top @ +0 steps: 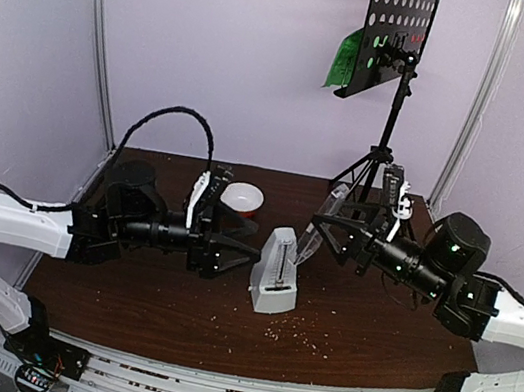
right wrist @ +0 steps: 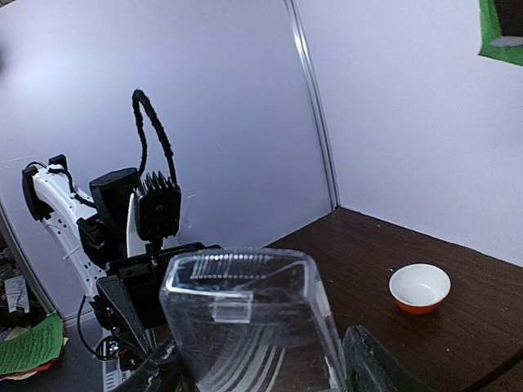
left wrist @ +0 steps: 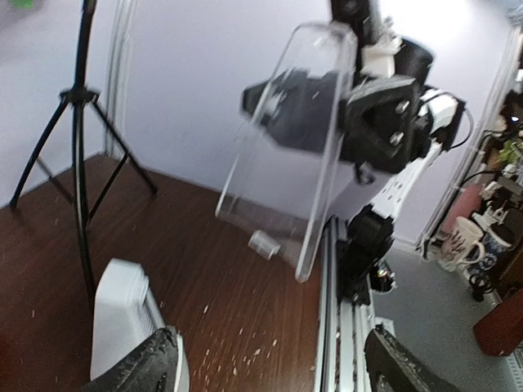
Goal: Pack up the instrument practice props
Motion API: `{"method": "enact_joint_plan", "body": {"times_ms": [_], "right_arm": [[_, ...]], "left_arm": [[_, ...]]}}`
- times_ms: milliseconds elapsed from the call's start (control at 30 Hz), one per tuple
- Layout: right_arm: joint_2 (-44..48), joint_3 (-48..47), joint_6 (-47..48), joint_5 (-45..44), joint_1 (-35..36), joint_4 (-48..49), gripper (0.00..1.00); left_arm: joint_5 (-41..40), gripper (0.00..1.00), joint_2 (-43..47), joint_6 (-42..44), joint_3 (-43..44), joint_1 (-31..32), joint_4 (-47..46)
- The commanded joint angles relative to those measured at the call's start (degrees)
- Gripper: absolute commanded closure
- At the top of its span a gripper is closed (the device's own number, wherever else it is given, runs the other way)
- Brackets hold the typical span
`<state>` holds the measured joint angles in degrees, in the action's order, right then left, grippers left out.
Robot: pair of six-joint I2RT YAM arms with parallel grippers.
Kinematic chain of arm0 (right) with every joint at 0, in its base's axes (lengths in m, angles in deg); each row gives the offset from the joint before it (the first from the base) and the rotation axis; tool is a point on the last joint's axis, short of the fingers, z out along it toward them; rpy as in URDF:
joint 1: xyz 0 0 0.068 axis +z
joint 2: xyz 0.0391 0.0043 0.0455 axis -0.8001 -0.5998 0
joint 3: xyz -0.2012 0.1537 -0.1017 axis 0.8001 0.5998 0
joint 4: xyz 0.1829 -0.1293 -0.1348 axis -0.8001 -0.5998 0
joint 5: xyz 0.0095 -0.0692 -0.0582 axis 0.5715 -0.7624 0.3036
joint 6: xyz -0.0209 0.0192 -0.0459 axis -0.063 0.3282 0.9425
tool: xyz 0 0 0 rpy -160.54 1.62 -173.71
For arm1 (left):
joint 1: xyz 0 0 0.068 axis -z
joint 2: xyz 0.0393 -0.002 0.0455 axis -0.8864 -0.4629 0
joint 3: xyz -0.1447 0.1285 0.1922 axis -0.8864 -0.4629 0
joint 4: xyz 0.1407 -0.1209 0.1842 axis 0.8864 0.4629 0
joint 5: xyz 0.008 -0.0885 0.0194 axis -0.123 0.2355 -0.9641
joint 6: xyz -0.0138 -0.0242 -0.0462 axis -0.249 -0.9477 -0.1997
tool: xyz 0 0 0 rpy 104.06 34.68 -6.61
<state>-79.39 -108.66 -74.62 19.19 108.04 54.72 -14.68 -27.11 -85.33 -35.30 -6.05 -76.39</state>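
The right gripper [right wrist: 261, 367] is clamped on the clear plastic wedge-shaped cover [right wrist: 245, 314]. A finger presses each side of it low in the right wrist frame, with the cover's ribbed end turned towards the camera. In the left wrist view the cover hangs tilted in the upper centre, lifted well off the dark brown wooden table [top: 371, 327]. It is probably held that way so its hollow side can be swung over the body it belongs to.

That body, the white pyramid-shaped metronome [top: 276, 272], stands upright just below the centre of the overhead frame, with the cover close by to its upper right. I cannot tell from above whether the two touch.

The left gripper [left wrist: 274, 376] is spread wide with nothing between its fingers. The metronome sits just beside its left finger [left wrist: 155, 367] at the bottom left of that view. It looks placed to steady the base while the cover goes on, though that is only a reading of the pose.

The tall black tripod music stand with a perforated desk [top: 401, 28] rises at the upper right of the overhead frame. A green sheet-music page [top: 346, 59] rests on its left edge, so that part of the packing appears not yet begun. The small white-and-orange bowl [top: 243, 196] sits above and left of the metronome, out of both grippers' way.
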Motion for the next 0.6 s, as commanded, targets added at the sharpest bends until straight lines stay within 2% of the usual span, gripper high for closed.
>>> {"method": "enact_joint_plan", "body": {"times_ms": [0,233,567], "right_arm": [[4.31,5.04,0.65,-10.32,0.30,-4.26,0.47],[6.21,11.53,-2.15,-18.95,0.26,-0.48,0.47],[3.77,13.86,-5.52,-21.82,0.25,4.92,0.47]], "left_arm": [[-9.45,0.19,-2.30,-2.80,-6.69,0.14,1.48],[-10.02,0.21,-12.46,-6.30,-6.98,0.13,-3.57],[-11.89,0.22,-22.64,-8.36,-3.85,0.13,-5.84]]}}
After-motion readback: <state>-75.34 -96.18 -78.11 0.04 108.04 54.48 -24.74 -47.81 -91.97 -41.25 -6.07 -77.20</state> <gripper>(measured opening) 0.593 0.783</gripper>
